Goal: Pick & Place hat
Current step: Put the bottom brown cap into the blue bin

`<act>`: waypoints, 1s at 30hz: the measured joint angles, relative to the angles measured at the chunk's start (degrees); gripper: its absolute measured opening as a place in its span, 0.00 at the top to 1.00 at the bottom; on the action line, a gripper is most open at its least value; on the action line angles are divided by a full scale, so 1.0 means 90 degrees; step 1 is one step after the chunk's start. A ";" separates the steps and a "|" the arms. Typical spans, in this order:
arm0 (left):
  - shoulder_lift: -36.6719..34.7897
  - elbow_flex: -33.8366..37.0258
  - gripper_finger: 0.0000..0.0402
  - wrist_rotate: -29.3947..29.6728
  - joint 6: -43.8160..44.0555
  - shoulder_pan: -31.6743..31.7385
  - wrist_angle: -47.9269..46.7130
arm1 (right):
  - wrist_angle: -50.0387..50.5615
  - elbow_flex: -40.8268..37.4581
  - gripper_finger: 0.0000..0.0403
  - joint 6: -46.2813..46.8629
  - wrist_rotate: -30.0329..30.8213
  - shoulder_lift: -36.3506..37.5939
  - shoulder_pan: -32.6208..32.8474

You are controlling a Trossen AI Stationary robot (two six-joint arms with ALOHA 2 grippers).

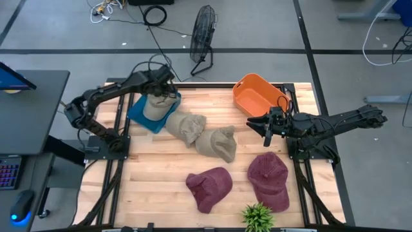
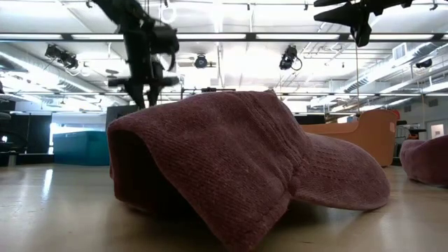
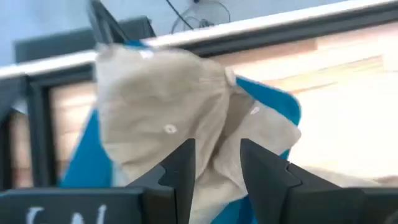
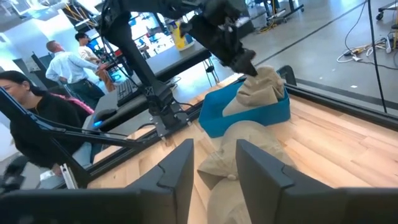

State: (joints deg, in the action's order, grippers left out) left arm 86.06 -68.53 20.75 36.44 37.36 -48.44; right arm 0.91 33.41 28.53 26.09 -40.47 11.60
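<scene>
Left wrist view: left end effector point(image 3: 214, 165) open over beige hat point(image 3: 161, 112); no legible writing.

Bright ceiling strip lights point(image 2: 231, 36) glare in the low view, while the left wrist view is blurred.

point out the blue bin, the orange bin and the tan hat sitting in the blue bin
blue bin point(image 1: 136, 113): high view, bare left wall.
orange bin point(image 1: 256, 100): high view, bare floor inside.
tan hat in the blue bin point(image 1: 156, 107): high view, its crown, below the left gripper point(image 1: 166, 87).
</scene>
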 joint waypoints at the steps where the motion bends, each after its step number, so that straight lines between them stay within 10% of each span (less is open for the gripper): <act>1: -0.0027 -0.0113 0.69 0.0023 -0.0157 -0.0055 -0.0039 | 0.0003 0.0000 0.73 -0.0010 0.0000 0.0000 0.0000; 10: 0.0288 0.0167 0.98 -0.0684 -0.0673 -0.0518 0.0889 | 0.0005 0.0000 0.98 -0.0131 0.0001 0.0000 0.0000; 30: 0.1479 0.0174 1.00 -0.0543 -0.0630 -0.0005 0.0885 | 0.0052 0.0000 0.98 -0.0058 0.0000 -0.0001 0.0000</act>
State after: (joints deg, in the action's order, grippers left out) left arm 99.37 -66.96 15.86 30.76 37.31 -40.47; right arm 1.38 33.41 28.01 26.09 -40.48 11.60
